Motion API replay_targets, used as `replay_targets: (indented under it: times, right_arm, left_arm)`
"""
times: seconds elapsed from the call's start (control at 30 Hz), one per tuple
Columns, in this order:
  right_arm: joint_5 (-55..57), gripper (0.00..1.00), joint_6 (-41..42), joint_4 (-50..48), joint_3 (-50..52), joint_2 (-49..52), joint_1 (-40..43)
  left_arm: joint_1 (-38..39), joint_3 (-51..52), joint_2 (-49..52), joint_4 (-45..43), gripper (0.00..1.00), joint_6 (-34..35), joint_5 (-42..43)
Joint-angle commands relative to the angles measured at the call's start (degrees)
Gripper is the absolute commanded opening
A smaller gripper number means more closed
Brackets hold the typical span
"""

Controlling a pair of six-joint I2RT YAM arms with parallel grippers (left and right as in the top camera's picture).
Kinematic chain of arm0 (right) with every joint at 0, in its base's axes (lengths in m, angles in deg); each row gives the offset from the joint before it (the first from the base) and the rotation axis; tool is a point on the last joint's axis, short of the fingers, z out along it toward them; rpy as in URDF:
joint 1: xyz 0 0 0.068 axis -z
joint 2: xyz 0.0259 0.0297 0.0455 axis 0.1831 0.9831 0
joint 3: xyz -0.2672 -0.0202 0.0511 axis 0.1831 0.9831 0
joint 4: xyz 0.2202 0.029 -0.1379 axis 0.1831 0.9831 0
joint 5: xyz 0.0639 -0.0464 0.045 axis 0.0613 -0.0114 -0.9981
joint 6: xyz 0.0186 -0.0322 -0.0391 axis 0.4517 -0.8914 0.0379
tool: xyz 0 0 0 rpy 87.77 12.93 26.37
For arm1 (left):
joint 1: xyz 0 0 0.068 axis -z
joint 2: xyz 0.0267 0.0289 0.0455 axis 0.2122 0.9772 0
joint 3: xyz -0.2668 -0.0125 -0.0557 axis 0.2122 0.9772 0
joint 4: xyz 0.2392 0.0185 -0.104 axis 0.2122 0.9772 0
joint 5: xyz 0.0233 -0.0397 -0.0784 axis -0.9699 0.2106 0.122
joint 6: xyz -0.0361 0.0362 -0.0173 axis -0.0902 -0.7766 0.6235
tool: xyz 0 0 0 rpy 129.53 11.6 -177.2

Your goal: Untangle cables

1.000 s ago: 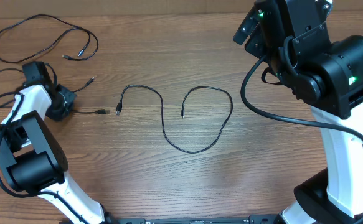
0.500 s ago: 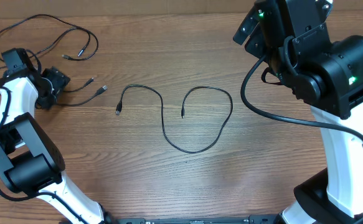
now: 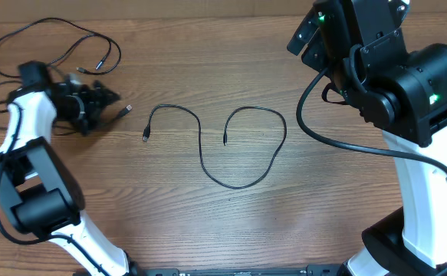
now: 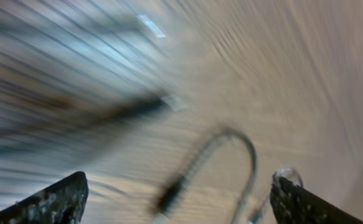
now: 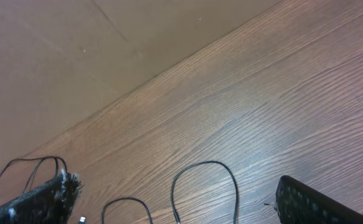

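Table (image 3: 323, 207): wooden, and carrying three thin black cables.
Middle cable (image 3: 201, 149): lying alone at the centre of the table in an open S-shaped curve, both plug tips pointing toward the near edge, and crossing no other cord.
Far-left cable (image 3: 50, 21): lying in a loose loop at the far left corner, its ends resting just beyond the left arm.
Third cable (image 3: 123, 112): lying on the left, its light-coloured plug tip sticking out to the right of the left gripper; the rest of the cord is running under the arm, and its path there is hidden.
Left gripper (image 3: 100, 106): hovering low at the left side, pointing right toward the middle cable, its fingers (image 4: 56, 202) spreading wide apart and gripping nothing; the wrist view is smeared, showing only several blurred cords and plugs on the wood.
Right gripper (image 5: 175, 186): hanging high over the far right of the table, its fingers standing fully apart and holding nothing, well away from every cable.
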Motion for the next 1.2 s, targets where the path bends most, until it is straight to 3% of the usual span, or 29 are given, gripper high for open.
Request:
replay_targets:
  times: [0.0,0.33,0.67,0.83,1.17]
  right_arm:
    - [0.7,1.00,-0.2,-0.1,0.0,-0.2,0.2]
    - [0.7,1.00,-0.2,-0.1,0.0,-0.2,0.2]
    - [0.7,1.00,-0.2,-0.1,0.0,-0.2,0.2]
    - [0.7,1.00,-0.2,-0.1,0.0,-0.2,0.2]
    - [0.7,1.00,-0.2,-0.1,0.0,-0.2,0.2]
  left_arm:
    - [5.8,-0.8,0.2,3.6,0.96,-4.3,5.8]
    - [21.5,-0.8,-1.4,17.1,1.00,-4.3,-6.7]
    - [30.7,-0.8,-15.6,26.8,1.00,-0.3,-16.8]
    - [36.8,-0.3,-17.4,27.1,1.00,5.9,-25.3]
    - [45.7,9.7,-16.8,16.0,1.00,14.0,-25.6]
